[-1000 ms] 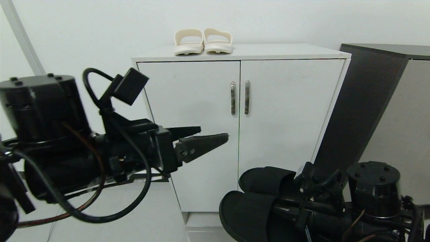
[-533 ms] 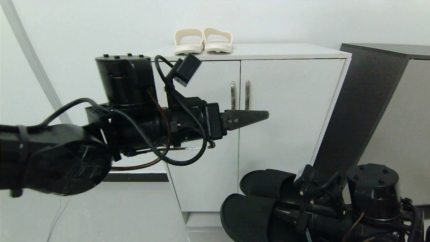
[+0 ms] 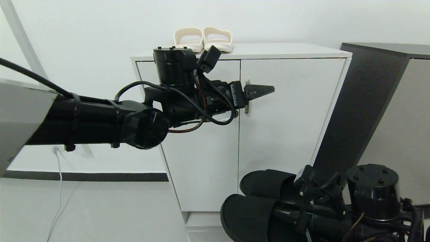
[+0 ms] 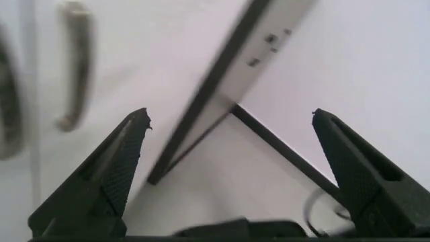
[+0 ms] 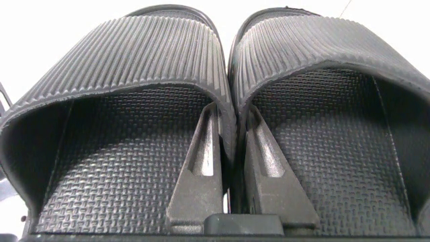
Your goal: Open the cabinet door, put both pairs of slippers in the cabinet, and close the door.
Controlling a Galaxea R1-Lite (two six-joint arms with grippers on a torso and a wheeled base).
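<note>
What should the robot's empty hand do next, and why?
Probably move the open left gripper around a door handle and close it. The cabinet is shut, the handles sit beside the gripper, not inside it, and the right gripper already holds the black slippers.

I am pinching a pair of black slippers (image 5: 134, 67) in my black right gripper (image 5: 232, 113), their straps showing fine ribbing and their footbeds a small diamond tread. My left gripper (image 4: 230, 117) is showing black, stippled pads. The cabinet (image 3: 289, 117) is looking plain white, its handle (image 4: 75, 67) dull silver, and cream slippers (image 3: 203, 38) are sitting on top.
</note>
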